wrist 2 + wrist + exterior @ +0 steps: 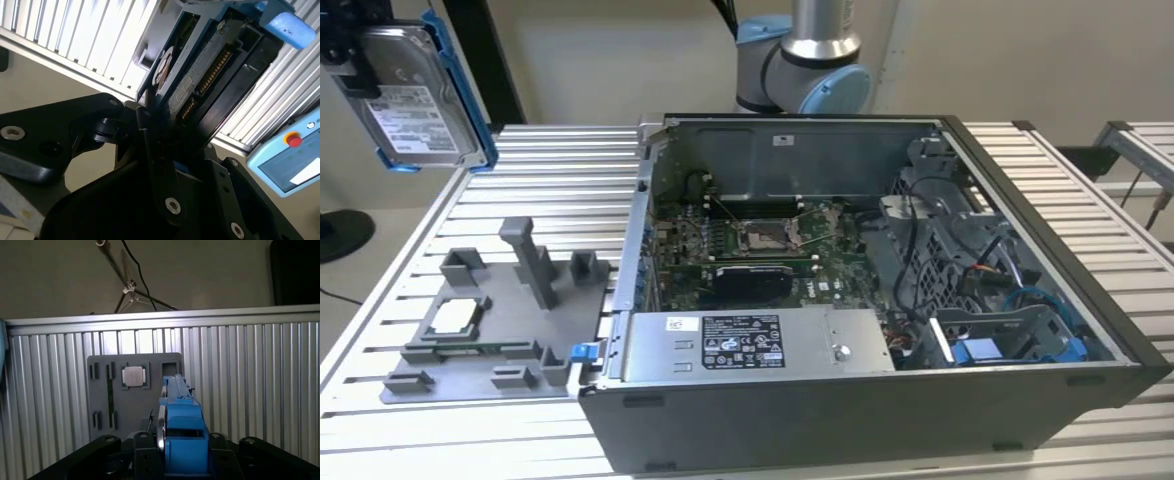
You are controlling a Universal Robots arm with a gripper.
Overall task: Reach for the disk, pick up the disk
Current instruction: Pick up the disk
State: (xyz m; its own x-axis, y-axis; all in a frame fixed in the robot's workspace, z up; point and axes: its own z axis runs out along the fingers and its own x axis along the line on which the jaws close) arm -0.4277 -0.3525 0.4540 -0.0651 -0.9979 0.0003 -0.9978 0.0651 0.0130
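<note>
There was one disk at ten o'clock in the exterior view, one open computer case, one power-supply box inside, one grey fixture tray at eight o'clock, and one CPU chip.

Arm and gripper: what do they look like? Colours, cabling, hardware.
The silver-tubed robot arm has rounded grey joints with light-blue end caps, and a thin black cable runs beside it. The matte black gripper is built from flat angular linkage plates with silver screw heads at the pivots. Its jaws are black too.
</note>
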